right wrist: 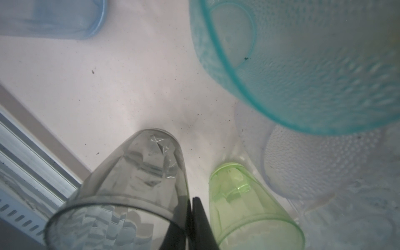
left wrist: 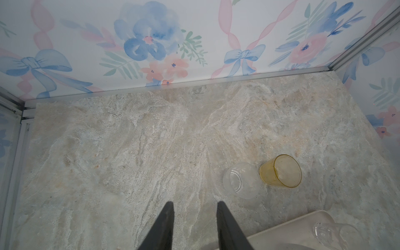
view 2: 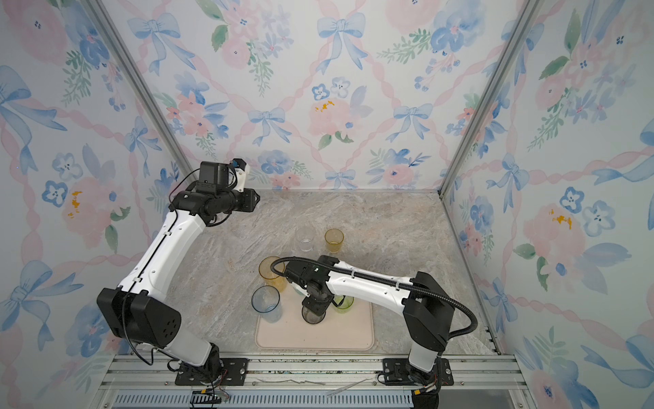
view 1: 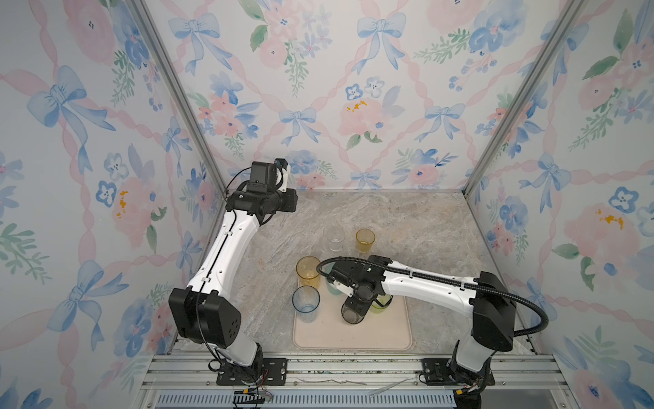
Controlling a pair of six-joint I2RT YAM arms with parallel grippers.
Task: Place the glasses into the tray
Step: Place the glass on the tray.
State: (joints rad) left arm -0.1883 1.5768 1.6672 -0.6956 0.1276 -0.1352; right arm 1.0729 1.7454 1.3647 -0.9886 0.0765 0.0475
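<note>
Left gripper (left wrist: 195, 203), part-open and empty, hangs far-left; the short frosted white tumbler (view 1: 335, 240) and short amber translucent tumbler (view 1: 365, 240) stand upright to its right (off the pale beige-pink plastic tray (view 1: 354, 336)). Right gripper (right wrist: 191, 200) pinches the wall of the upright smoky grey tumbler (right wrist: 134, 177), on the tray.

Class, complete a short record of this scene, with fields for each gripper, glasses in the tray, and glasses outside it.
Left gripper: open, empty
Right gripper: shut on the wall of the smoky grey tumbler
In the tray: smoky grey tumbler, lime green tumbler, teal tumbler, pale blue tumbler
On the table: short amber tumbler, whitish tumbler
Unclear: tall amber tumbler, at the tray's far edge
</note>
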